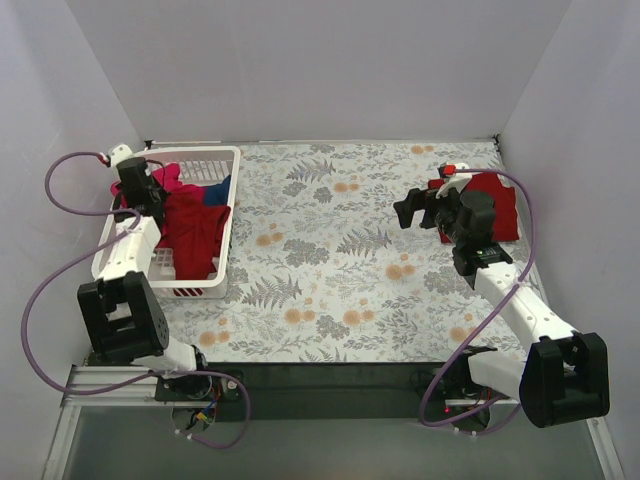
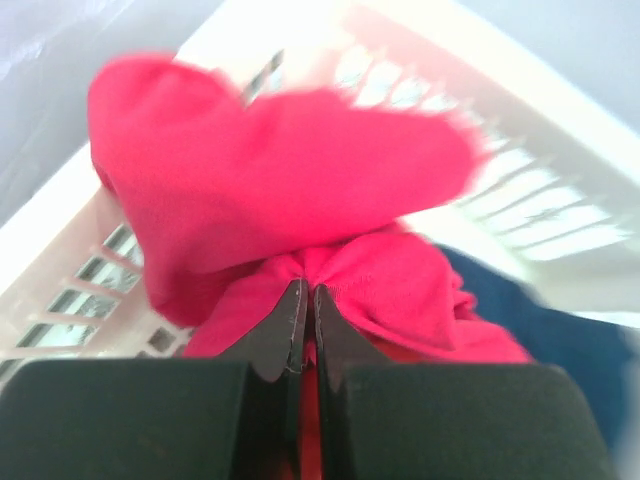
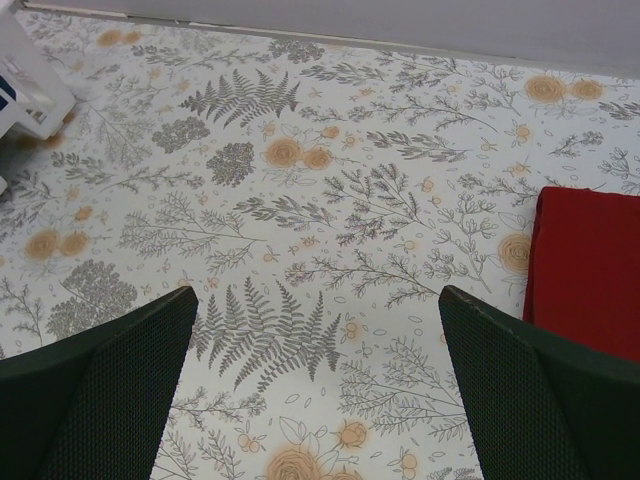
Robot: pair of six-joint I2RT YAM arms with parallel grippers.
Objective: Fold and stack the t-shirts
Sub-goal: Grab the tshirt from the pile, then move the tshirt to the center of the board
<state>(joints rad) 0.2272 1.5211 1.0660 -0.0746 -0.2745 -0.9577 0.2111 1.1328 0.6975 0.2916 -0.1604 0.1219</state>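
Observation:
My left gripper is over the white basket and shut on a bunch of the bright pink-red t-shirt. In the left wrist view the cloth bulges just past the closed fingertips. A dark red shirt and a blue shirt lie in the basket; the blue one also shows in the left wrist view, at the right. A folded dark red shirt lies at the table's far right and shows in the right wrist view. My right gripper is open and empty above the table, left of that shirt.
The white lattice basket stands at the far left of the floral tablecloth; its wall fills the left wrist view and a corner shows in the right wrist view. White walls enclose the table on three sides.

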